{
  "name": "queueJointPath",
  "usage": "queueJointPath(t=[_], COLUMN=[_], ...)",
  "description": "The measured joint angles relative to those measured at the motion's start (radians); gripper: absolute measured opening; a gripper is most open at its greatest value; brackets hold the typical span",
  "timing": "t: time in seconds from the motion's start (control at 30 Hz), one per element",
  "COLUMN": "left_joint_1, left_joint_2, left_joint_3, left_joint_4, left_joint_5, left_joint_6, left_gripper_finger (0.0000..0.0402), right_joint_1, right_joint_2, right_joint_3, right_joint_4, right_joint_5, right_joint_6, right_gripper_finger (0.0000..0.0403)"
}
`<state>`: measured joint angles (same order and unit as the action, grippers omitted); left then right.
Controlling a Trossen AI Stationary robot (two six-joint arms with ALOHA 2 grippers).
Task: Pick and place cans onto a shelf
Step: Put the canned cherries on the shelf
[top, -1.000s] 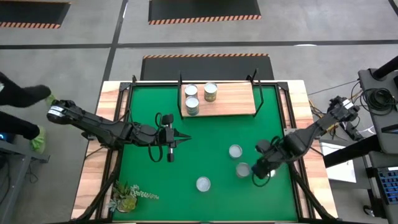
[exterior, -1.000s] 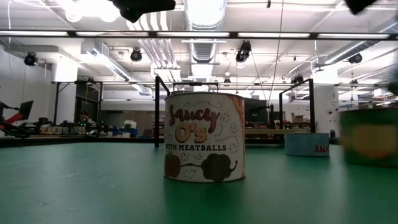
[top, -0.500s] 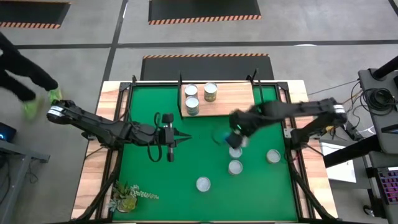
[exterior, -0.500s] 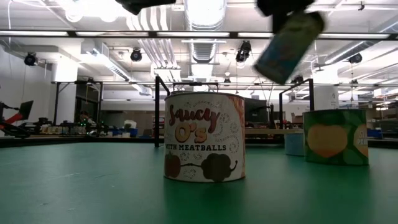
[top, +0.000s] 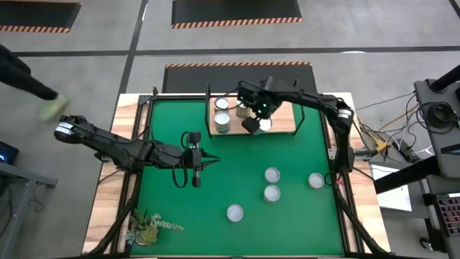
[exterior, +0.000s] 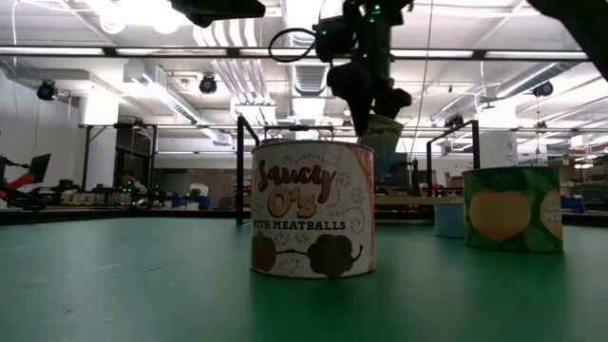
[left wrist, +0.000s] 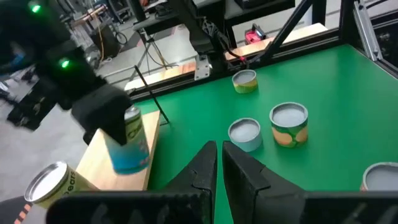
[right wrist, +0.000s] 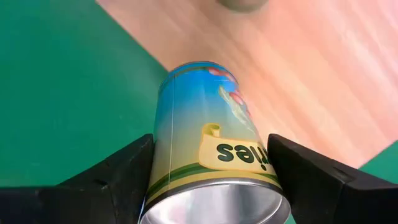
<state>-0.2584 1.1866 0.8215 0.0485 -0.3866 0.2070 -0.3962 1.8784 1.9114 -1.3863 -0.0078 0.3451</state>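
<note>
blue can (right wrist: 208, 149) clamped between right gripper (right wrist: 211, 177) fingers (right wrist: 115, 180), above shelf (right wrist: 323, 81)

A blue can (right wrist: 208, 155) hangs tilted in the right hand (top: 256, 119) over the wooden shelf (top: 277, 116).

Glossy blue printed can (right wrist: 208, 149) with shiny bare-metal end, matt black plastic-looking fingers (right wrist: 109, 177). Pale smooth wood shelf (top: 277, 115), thin black metal posts (top: 208, 108). Matt green felt-like bench (top: 237, 173) top.

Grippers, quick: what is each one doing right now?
Left gripper: shut, empty, over the green mat.
Right gripper: shut on a blue can, above the shelf.
</note>
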Motion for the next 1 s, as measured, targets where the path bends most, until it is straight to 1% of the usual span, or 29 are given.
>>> queueJointPath(t=[0.23,0.47,0.77,1.0], left_joint_1=[0.000,0.000,0.000,0.000], left_joint_2=[0.000,0.000,0.000,0.000], left_joint_3=[0.001,0.003,0.003,0.003], left_joint_4=[0.014,0.016,0.019,0.019], left_joint_5=[0.000,0.000,0.000,0.000], left_joint_6=[0.032,0.037,0.038,0.038], left_gripper_finger=[0.0008,0.0008,0.0008,0.0008], right_joint_1=[-0.016,-0.017,-0.028,-0.026], right_joint_2=[0.117,0.182,0.181,0.099], right_joint_3=[0.154,0.202,0.208,0.212], right_joint_4=[-0.051,-0.057,-0.038,-0.050], right_joint_5=[0.002,0.009,0.024,0.034], right_joint_6=[-0.060,-0.109,-0.114,-0.109], right_gripper_finger=[0.0294,0.0319,0.0348,0.0342])
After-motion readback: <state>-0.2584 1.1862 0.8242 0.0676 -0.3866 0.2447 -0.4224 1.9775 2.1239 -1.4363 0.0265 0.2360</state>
